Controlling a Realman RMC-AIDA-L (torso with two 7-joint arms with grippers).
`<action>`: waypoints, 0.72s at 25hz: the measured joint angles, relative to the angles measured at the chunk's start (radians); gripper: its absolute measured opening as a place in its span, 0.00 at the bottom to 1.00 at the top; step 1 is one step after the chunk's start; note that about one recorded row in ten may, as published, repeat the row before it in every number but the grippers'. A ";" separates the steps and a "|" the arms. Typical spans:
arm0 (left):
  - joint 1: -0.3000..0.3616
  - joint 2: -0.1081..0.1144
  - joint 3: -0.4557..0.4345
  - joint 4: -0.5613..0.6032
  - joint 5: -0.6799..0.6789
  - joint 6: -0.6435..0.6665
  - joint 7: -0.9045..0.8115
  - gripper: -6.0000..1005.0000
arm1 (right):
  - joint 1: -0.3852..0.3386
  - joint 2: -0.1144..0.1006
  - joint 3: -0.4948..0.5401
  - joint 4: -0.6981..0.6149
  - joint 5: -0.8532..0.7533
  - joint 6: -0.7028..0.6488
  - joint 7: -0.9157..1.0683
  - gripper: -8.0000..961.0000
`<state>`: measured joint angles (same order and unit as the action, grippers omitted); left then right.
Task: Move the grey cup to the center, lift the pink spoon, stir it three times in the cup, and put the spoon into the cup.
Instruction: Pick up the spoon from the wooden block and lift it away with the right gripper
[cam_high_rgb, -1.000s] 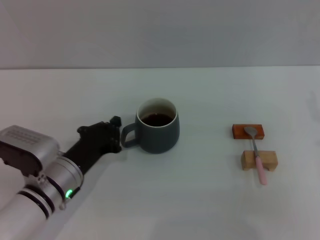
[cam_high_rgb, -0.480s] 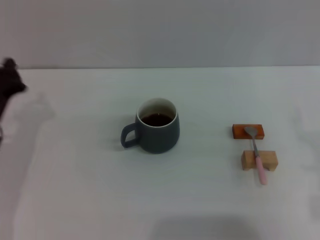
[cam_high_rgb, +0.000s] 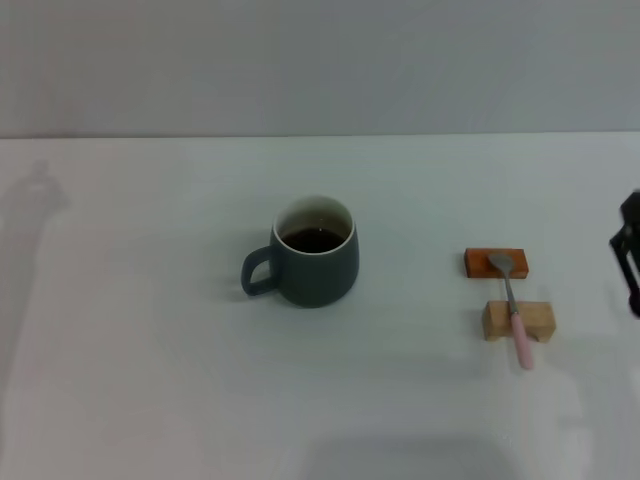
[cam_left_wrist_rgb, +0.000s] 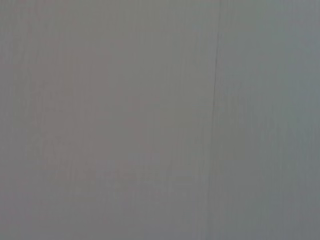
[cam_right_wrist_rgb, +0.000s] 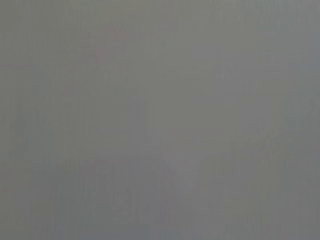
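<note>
The grey cup (cam_high_rgb: 316, 255) stands upright near the middle of the white table, handle pointing left, with dark liquid inside. The pink spoon (cam_high_rgb: 514, 313) lies to its right, its silver bowl on an orange-brown block (cam_high_rgb: 496, 263) and its pink handle across a pale wooden block (cam_high_rgb: 519, 320). My right gripper (cam_high_rgb: 630, 255) shows only as a dark shape at the right edge of the head view, right of the spoon and apart from it. My left gripper is out of view. Both wrist views show only plain grey.
The white table (cam_high_rgb: 150, 380) meets a grey wall at the back. A faint shadow lies on the table at the far left.
My left arm has drawn back from beside the cup's handle and left the head view. My right gripper has come in at the right edge. The cup and spoon have not moved.
</note>
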<state>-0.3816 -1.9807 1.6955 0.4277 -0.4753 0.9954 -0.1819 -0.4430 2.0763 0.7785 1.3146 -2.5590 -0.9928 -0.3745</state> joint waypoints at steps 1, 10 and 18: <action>-0.002 0.001 0.000 0.000 0.000 -0.001 0.007 0.00 | 0.001 -0.001 -0.020 -0.015 0.025 -0.011 -0.012 0.79; -0.018 -0.002 -0.010 0.000 0.026 0.002 0.045 0.00 | 0.029 -0.006 -0.188 -0.109 0.277 -0.118 -0.170 0.79; -0.009 -0.006 -0.014 0.013 0.045 0.002 0.042 0.00 | 0.118 -0.015 -0.239 -0.186 0.433 -0.110 -0.162 0.79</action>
<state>-0.3910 -1.9863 1.6814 0.4407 -0.4302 0.9977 -0.1398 -0.3254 2.0613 0.5395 1.1289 -2.1262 -1.1031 -0.5363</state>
